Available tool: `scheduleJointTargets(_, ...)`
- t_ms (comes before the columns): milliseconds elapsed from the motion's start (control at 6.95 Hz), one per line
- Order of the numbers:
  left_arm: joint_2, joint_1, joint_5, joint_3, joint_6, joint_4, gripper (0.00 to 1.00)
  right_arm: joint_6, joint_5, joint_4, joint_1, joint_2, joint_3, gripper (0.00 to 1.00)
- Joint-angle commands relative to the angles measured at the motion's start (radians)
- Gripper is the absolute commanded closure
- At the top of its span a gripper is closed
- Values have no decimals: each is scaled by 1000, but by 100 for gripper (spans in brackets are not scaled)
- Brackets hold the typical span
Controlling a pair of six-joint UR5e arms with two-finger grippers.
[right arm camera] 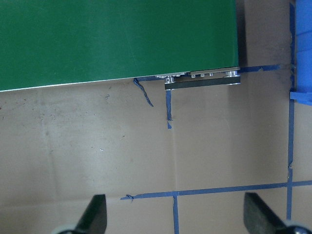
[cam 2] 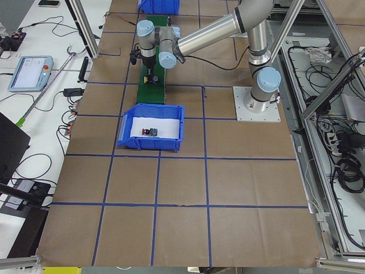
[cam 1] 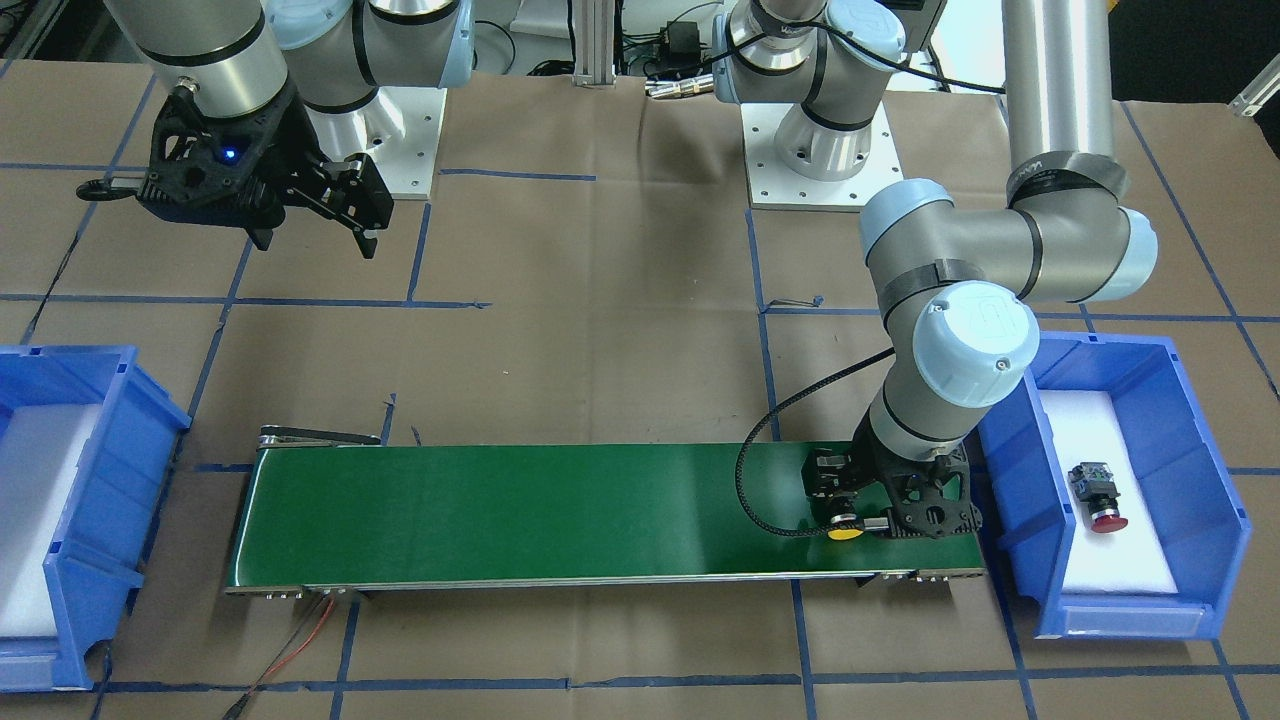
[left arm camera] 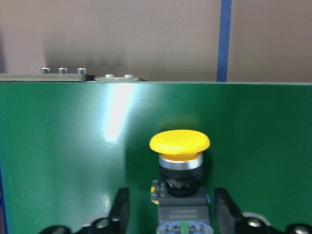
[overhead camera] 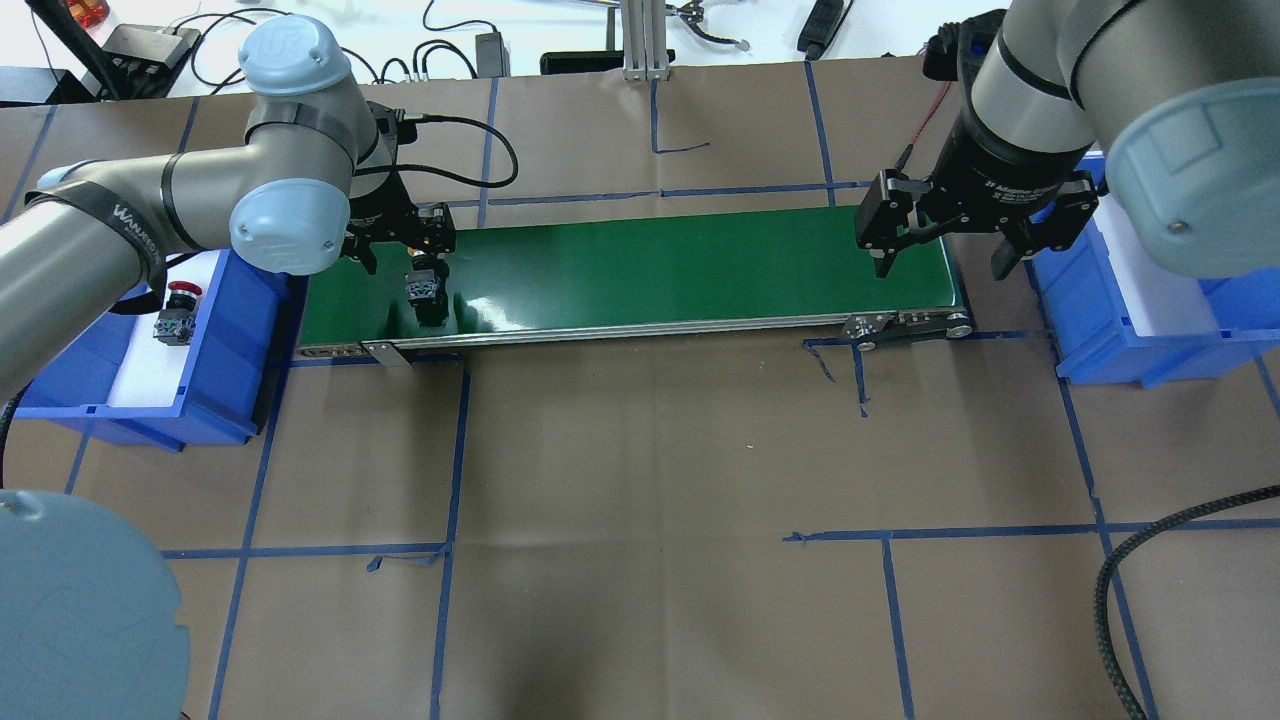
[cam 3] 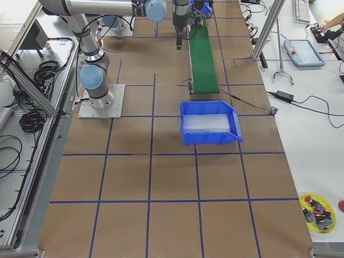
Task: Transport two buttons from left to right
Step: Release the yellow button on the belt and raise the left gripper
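The left wrist view shows best what the left gripper (left arm camera: 171, 200) does; its 2 fingers (left arm camera: 121, 209) stand apart, 1 on each side of the yellow button (left arm camera: 180, 146), with a thin strip of green showing on both sides, so it is open and not pinching. The yellow button lies on the green belt (left arm camera: 63, 156), at the belt's end on the robot's left, with its cap pointing away from that camera. The front view shows only the yellow cap poking out under the gripper; the overhead view shows only the dark block end.

The red button (cam 1: 1098, 495) lies on its side on the white pad (cam 1: 1110, 565) in the left blue bin (cam 1: 1205, 450); the front, overhead and left side views show it.

The right wrist view shows the right gripper (right arm camera: 178, 214) with 2 fingertips (right arm camera: 97, 217) wide apart and only brown table and blue tape between them; it is open and holds nothing. The overhead view shows it up in the air by the belt's other end, near the right blue bin (overhead camera: 1130, 352).

Only the right side view shows a yellow dish (cam 3: 317, 210) with small parts.

In the overhead view, white letters on a black band on the left arm start with "WAN"; the rest is too small to read. The label on the yellow button's block is too blurry to read.
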Motion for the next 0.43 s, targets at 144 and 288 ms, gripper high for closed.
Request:
scheduleJointTargets(144, 55, 39, 0, 208, 16, -285, 0, -1, 0, 0, 0, 0, -1, 0)
scheduleJointTargets(288, 59, 73, -1, 290, 64, -412, 0, -1, 0, 0, 0, -1, -2, 0)
